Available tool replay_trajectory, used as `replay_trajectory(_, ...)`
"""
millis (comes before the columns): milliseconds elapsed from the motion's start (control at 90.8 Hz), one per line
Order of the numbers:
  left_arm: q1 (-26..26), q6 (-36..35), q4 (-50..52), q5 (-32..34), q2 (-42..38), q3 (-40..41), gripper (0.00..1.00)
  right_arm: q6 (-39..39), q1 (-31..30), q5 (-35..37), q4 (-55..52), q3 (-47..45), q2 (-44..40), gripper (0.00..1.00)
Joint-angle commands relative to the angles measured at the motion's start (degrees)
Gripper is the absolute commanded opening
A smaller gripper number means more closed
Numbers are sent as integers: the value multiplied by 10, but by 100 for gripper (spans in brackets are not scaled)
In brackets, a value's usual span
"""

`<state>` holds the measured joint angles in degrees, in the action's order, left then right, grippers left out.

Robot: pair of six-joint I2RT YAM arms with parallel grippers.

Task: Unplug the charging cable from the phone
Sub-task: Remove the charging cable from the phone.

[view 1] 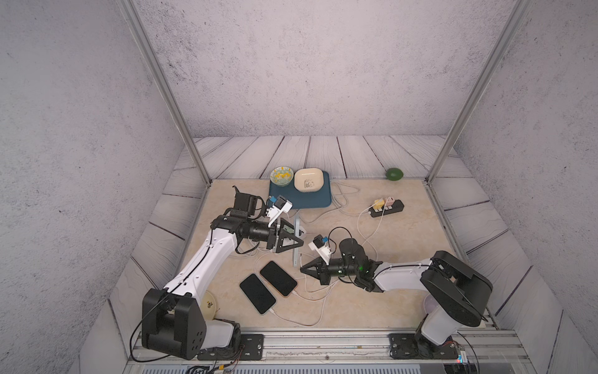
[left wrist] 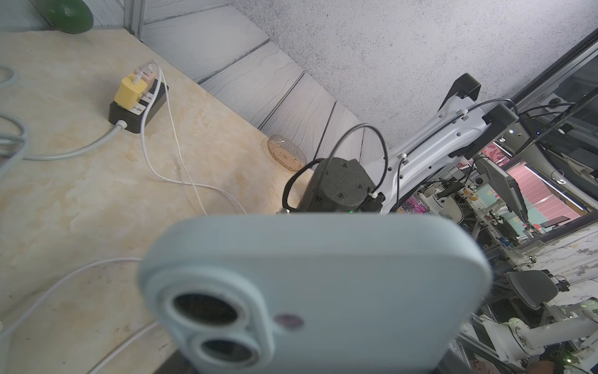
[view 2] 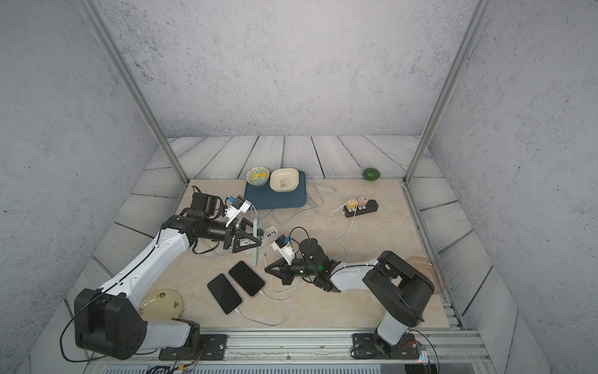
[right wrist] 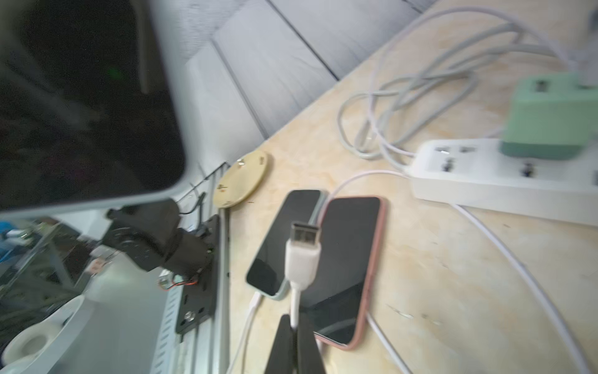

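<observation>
**State.** The left gripper [view 1: 299,242] is clamped across the light-blue phone [view 1: 295,259], which stands on edge between its jaws, raised off the table [view 1: 356,311]. In the left wrist view the phone's back and lenses fill the space just ahead of those jaws. The right gripper [right wrist: 294,327] is pinched narrow on the charging cable [right wrist: 295,301] just behind the connector [right wrist: 302,246], which projects bare beyond the jaw tips. The phone's corner lies off to one side of the connector and apart from it.

**Assessment.** The plug appears fully withdrawn. The phone's port shows in no view, so judge clearance by the gap between connector and casing.

**Procedure.**
1. Grip close behind the connector. A hold further down the cord would let the plug swing.
2. Draw the right jaws away along the phone's long axis, not sideways, until the connector is well apart from the casing.
3. Lower the cable onto bare table, clear of the two other phones [right wrist: 349,265] lying beyond the right jaw tips. Then open.
4. Release the left clamp only once the phone rests flat.
</observation>
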<state>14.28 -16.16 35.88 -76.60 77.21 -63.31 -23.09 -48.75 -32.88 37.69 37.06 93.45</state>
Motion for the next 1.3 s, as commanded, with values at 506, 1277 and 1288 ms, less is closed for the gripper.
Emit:
replay_trajectory(506,-1,-30,17,-32,-3,-14,33,-42,58,397,-443,133,-19,0)
replay_trajectory(1277,-1,-47,34,-42,0,-16,34,64,67,173,-411,136,-131,68)
replay_trajectory(1288,-1,-48,35,-43,0,-16,34,66,68,164,-408,134,-133,69)
